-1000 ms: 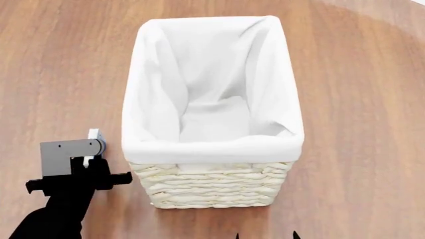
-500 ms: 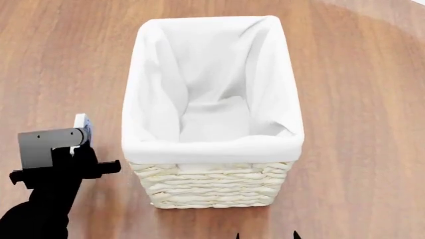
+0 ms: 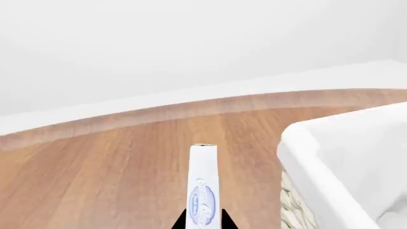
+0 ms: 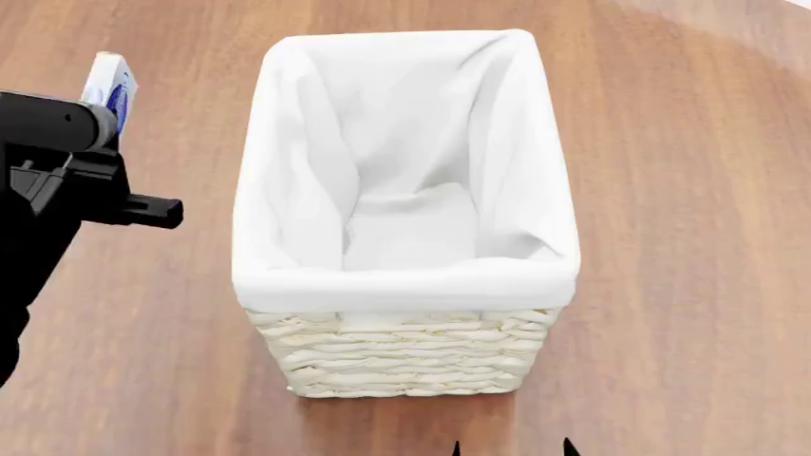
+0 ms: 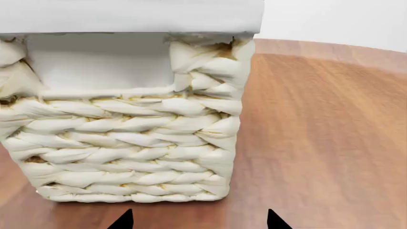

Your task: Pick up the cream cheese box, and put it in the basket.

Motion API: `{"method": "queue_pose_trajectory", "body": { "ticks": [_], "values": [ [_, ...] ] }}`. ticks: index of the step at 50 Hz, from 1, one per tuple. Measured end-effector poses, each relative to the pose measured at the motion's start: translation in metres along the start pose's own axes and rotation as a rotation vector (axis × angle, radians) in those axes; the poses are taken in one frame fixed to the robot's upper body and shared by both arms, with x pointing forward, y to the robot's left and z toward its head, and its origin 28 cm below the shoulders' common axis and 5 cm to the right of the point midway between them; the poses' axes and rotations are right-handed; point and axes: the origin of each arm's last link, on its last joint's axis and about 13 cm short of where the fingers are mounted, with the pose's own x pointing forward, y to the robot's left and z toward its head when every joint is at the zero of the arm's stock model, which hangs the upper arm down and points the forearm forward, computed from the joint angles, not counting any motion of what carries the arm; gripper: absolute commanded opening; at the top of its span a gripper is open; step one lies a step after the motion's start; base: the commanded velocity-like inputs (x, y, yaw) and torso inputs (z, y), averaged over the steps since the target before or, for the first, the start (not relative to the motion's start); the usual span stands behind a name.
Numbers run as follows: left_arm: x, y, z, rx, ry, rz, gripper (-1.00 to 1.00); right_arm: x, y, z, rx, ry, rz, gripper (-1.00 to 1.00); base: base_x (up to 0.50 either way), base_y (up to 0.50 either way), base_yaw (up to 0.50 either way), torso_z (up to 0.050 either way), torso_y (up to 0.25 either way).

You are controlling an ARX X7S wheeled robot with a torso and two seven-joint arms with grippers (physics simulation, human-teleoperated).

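The cream cheese box [image 3: 203,188] is a thin white carton with blue print, standing on edge between the black fingers of my left gripper [image 3: 203,223], which is shut on it. In the head view the box [image 4: 109,87] pokes up above the left gripper [image 4: 102,104] at the far left, raised beside the basket's left side. The basket [image 4: 405,351] is tall, cream-white wicker with a white cloth liner [image 4: 405,161], and nothing lies inside. My right gripper [image 5: 198,222] is open, its tips [image 4: 510,448] just in front of the basket's near wall [image 5: 127,138].
The basket stands on a brown wooden table [image 4: 685,190]. A pale floor and wall lie beyond the table's far edge [image 3: 159,107]. Bare wood surrounds the basket on all sides.
My left gripper has risen with the cream cheese box, from low beside the basket's near left corner to above rim height at its left. The right gripper has not moved.
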Motion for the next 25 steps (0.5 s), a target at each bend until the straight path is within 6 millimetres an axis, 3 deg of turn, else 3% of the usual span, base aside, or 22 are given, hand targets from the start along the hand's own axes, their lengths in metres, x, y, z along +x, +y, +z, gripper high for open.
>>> {"method": "queue_pose_trajectory", "body": {
  "ticks": [15, 25],
  "values": [
    [-0.015, -0.007, 0.064, 0.078, -0.001, -0.292, -1.00, 0.000, -0.001, 0.000, 0.002, -0.001, -0.001, 1.00, 0.00, 0.00, 0.00, 0.000, 0.001],
    [-0.022, -0.019, 0.092, 0.222, 0.018, -0.421, -1.00, 0.000, 0.000, -0.001, 0.001, 0.001, 0.002, 1.00, 0.00, 0.00, 0.00, 0.000, 0.000]
  ]
}}
